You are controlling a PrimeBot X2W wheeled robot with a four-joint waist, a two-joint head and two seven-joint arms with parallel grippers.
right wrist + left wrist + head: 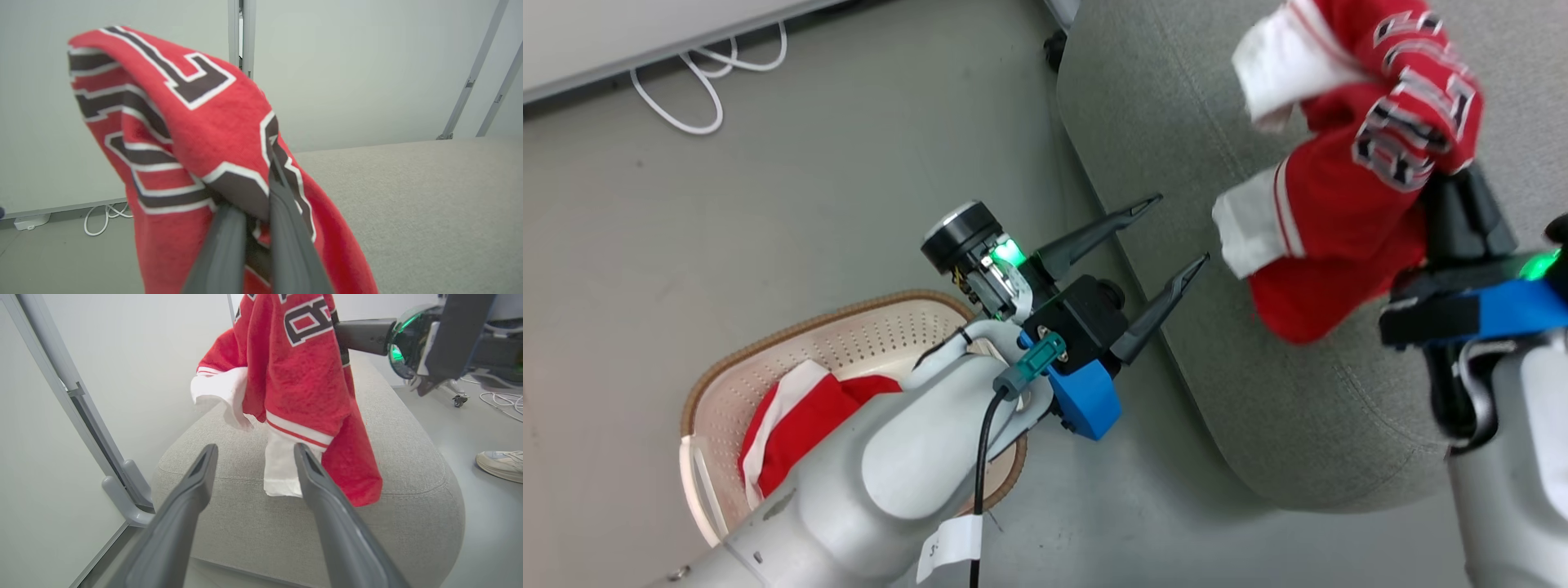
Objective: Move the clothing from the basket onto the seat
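From my station, the right pincer [251, 192] was pressed together on a fold of the red jersey [1347, 204], its two dark fingers pinching the cloth right at the black-and-white lettering. The jersey hung bunched from that grip over the grey seat [1176, 98], near the seat's rounded end, with its white-trimmed edges drooping lowest. In the left wrist view the hem dangled in front of the cushion's stitched seam, but I could not tell whether the cloth touched the upholstery.

The left pincer [1183, 227] was spread wide and held nothing. It hovered over the floor [768, 204] just beside the seat's edge, between the basket [849, 314] and the seat, with its fingertips pointing toward the hanging jersey.

The cream perforated basket stood on the floor, well apart from the jersey, partly hidden under my left forearm. A second red garment [800, 416] with white trim lay crumpled inside it.

A white cable [686, 122] looped on the floor by the wall. In the left wrist view I saw a person's pale shoe [500, 465] on the floor beyond the seat.
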